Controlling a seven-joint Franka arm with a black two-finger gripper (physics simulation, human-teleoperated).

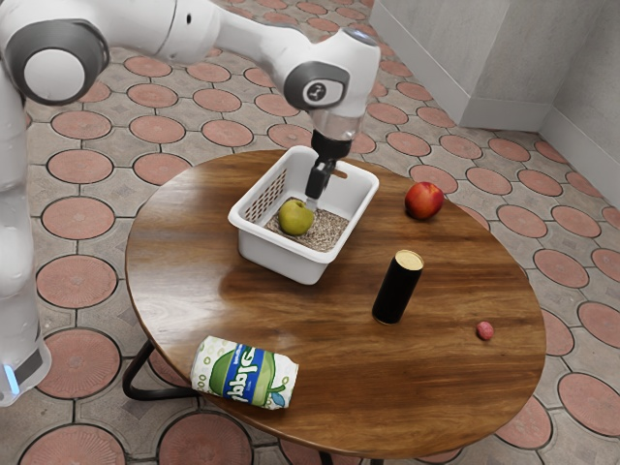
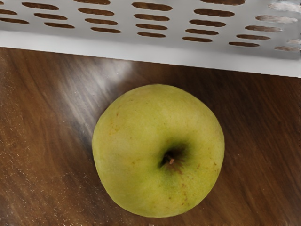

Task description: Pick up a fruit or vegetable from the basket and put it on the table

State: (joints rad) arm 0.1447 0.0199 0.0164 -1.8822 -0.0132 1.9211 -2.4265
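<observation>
The basket (image 1: 276,257) opens upward, its walls block the sides, and bare table (image 1: 351,283) separates it from the black cylinder (image 1: 395,293).

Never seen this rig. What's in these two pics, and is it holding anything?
The machine is one white robot arm ending in a black claw. The exterior view is shot from beside it, the wrist view from its hand. On the round wooden table: a white basket with a green apple inside, a black cylinder, a red fruit, a printed can on its side and a small pink lump. The claw reaches into the basket by the apple; whether it grips it, I can't tell.
</observation>
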